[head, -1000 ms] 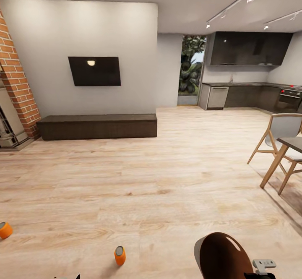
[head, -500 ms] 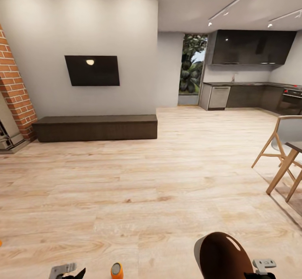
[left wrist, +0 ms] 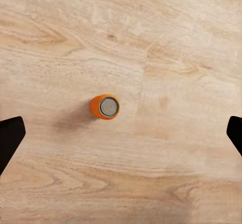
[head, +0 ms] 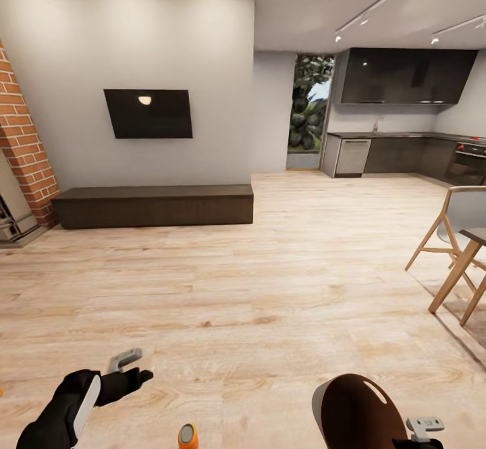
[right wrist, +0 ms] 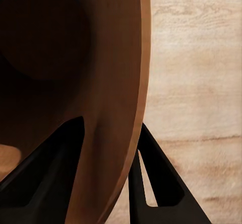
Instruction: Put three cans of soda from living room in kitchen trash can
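Note:
An orange can of soda (head: 187, 435) stands upright on the wood floor at the head view's lower edge. In the left wrist view the same can (left wrist: 105, 106) shows from above, its grey top up, with the dark fingertips (left wrist: 10, 135) spread wide on either side, well above it. My left gripper (head: 131, 366) hovers open, left of the can and beyond it. An orange sliver of another can (head: 1, 391) touches the frame's left edge. The tash can (head: 358, 412), copper-brown inside, is held tilted at lower right. My right gripper (right wrist: 108, 173) is shut on its wall.
This is the living room: a long dark bench (head: 154, 204), a black TV (head: 148, 113) and a brick chimney (head: 23, 145) line the far wall. A wooden chair and table (head: 455, 253) stand at right. The kitchen's grey cabinets (head: 398, 155) are at the back right.
The camera first shifted, sliding the cans down and left in the picture. Since then my left arm has risen into view, its open gripper moving up and forward over the floor.

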